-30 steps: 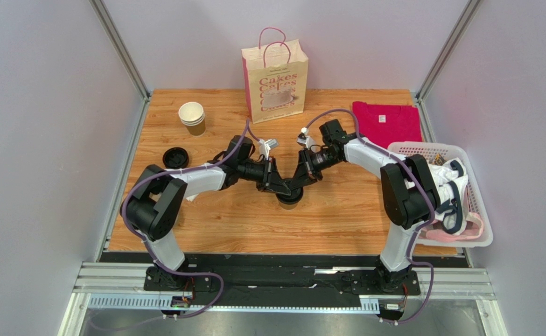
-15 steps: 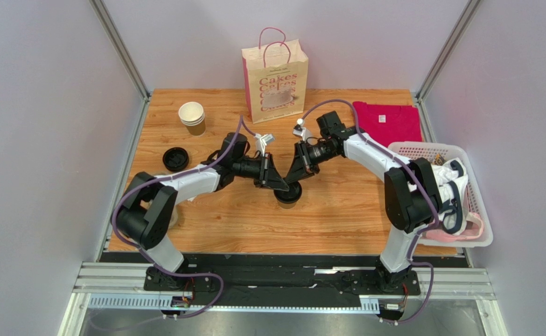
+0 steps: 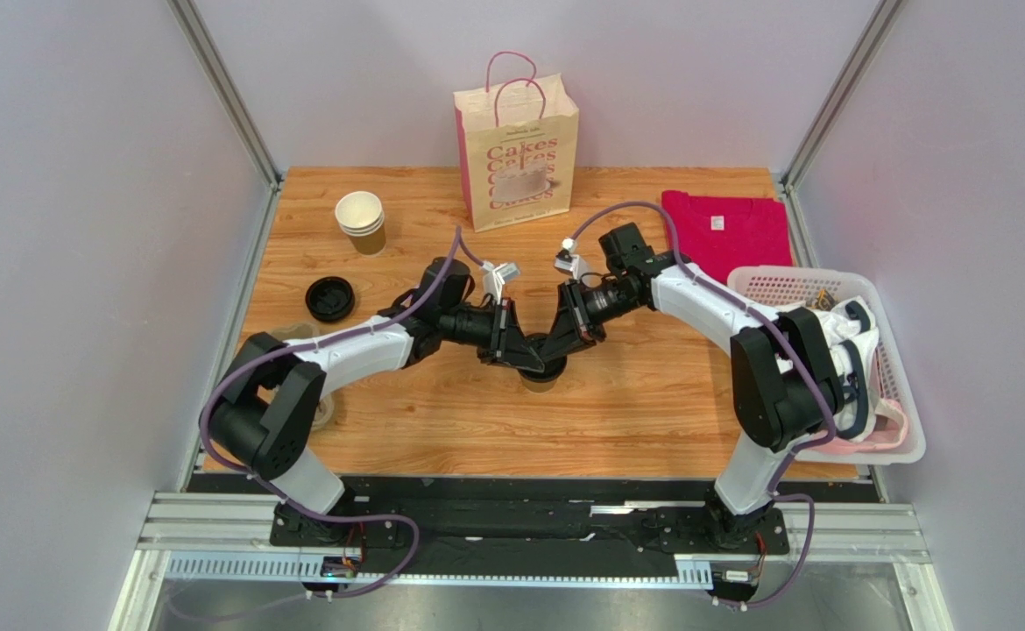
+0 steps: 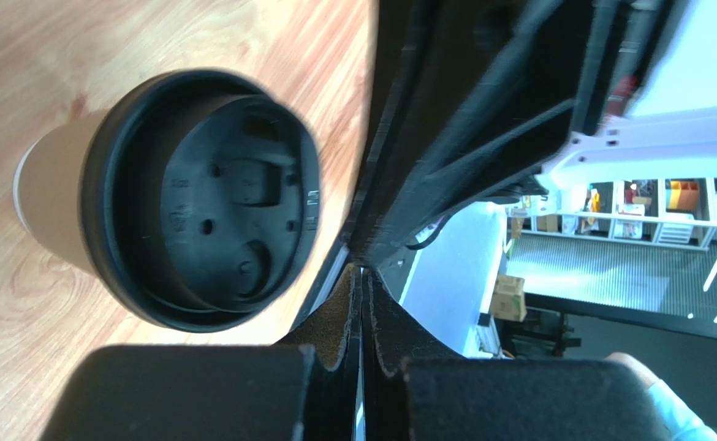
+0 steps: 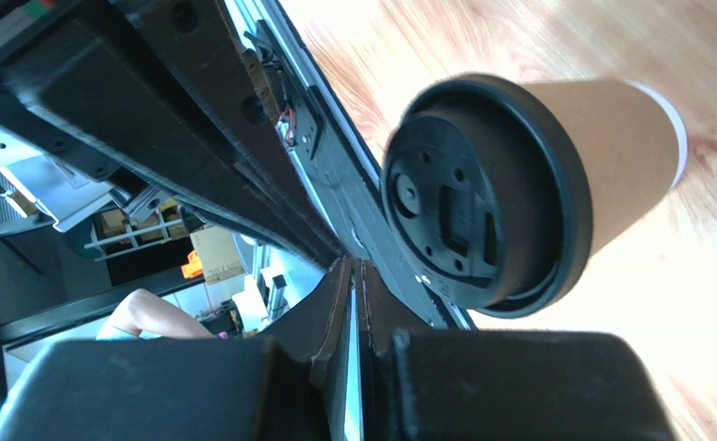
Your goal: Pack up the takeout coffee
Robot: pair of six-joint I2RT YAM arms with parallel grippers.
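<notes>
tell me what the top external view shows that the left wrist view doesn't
Only the top external view: the paper bag with pink handles, stacked empty cups, a spare black lid, the folded pink shirt and the white basket.
Only the left wrist view: the moulded detail on top of the takeout coffee, and the left gripper shut on nothing.
Both: that cup, the wooden table and the right arm close by.

Overhead; both wrists close on cup (image 4: 183, 197)
</notes>
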